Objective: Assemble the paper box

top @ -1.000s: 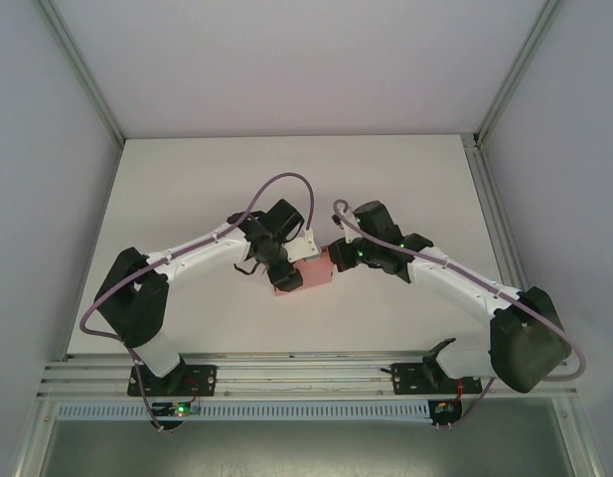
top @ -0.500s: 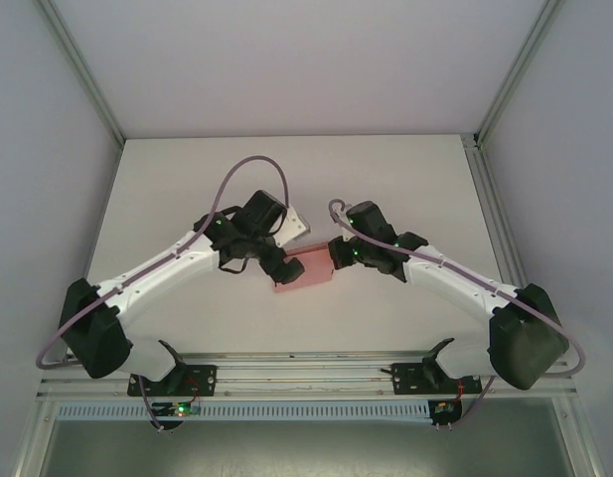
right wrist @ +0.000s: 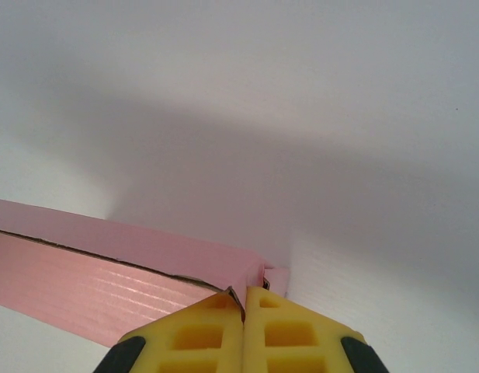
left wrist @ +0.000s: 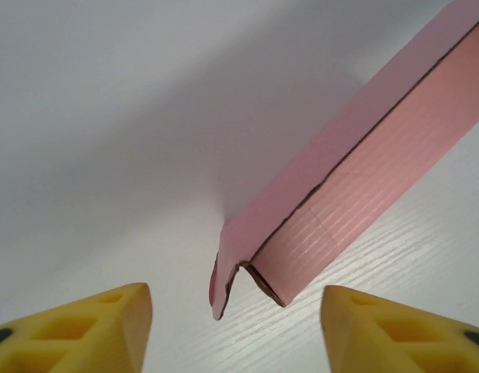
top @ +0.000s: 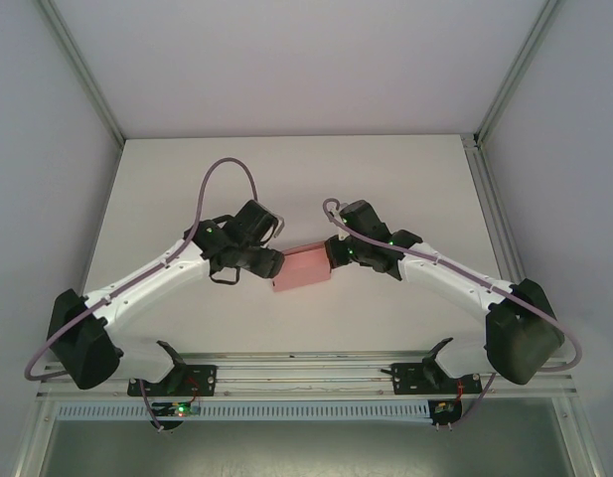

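Two grippers bracket the paper box (top: 302,266) mid-table (top: 187,179), its long axis running between them: your right gripper (right wrist: 245,295) pinches its right end, while your left gripper (left wrist: 235,311), jaws spread, faces the loose flap (left wrist: 220,284) at the left end

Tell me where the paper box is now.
Top view: the paper box is mid-table, right gripper clamped on its right end, open left gripper at its left end.

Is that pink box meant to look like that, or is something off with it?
One thing stands out: at the paper box corner facing the left pincer, a small flap curls outward instead of lying flat, and the side seam gapes slightly.
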{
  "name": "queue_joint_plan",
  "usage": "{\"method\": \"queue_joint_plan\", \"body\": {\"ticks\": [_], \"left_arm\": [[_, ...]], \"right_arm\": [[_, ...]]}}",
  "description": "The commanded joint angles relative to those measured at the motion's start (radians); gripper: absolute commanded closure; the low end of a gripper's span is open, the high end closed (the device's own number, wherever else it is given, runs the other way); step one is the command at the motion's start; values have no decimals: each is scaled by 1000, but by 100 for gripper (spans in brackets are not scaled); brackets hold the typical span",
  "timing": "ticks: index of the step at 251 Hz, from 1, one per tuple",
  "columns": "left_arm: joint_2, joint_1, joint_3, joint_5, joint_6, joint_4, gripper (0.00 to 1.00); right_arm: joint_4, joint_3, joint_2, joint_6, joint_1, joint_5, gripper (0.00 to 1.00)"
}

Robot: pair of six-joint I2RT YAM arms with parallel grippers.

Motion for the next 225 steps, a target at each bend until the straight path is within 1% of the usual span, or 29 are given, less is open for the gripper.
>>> {"method": "queue_joint_plan", "body": {"ticks": [1, 10, 22, 62, 75, 122, 137, 151, 154, 164, 186, 225], "left_arm": [[58, -9, 31, -23, -32, -46, 52], [77, -8, 43, -25, -38, -52, 55], [99, -9, 56, -25, -47, -63, 66], [123, -8, 66, -42, -80, -64, 84], [122, -9, 69, -25, -80, -61, 84], [118, -8, 78, -23, -99, -74, 84], [119, -8, 82, -39, -109, -87, 87], [122, -4, 83, -45, -132, -87, 98], [123, -3, 81, -39, -138, -85, 100], [127, 1, 84, -8, -142, -84, 100], [132, 8, 89, 16, -186, -85, 100], [136, 47, 96, 126, -277, -80, 100]], "right_arm": [[-37, 7, 9, -4, 18, 16, 100], [-40, 7, 10, -5, 19, 18, 100], [-44, 7, 9, -8, 19, 25, 100], [-44, 0, 7, -20, 30, 40, 100], [-50, 2, 10, -26, 35, 47, 100], [-82, 11, 17, -44, 56, 106, 100], [-85, 11, 16, -45, 62, 122, 100], [-84, 13, 17, -50, 68, 133, 100], [-85, 14, 17, -51, 71, 137, 100], [-88, 16, 20, -55, 78, 160, 100], [-98, 23, 30, -67, 101, 201, 100], [-91, 23, 40, -69, 146, 287, 100]]}}
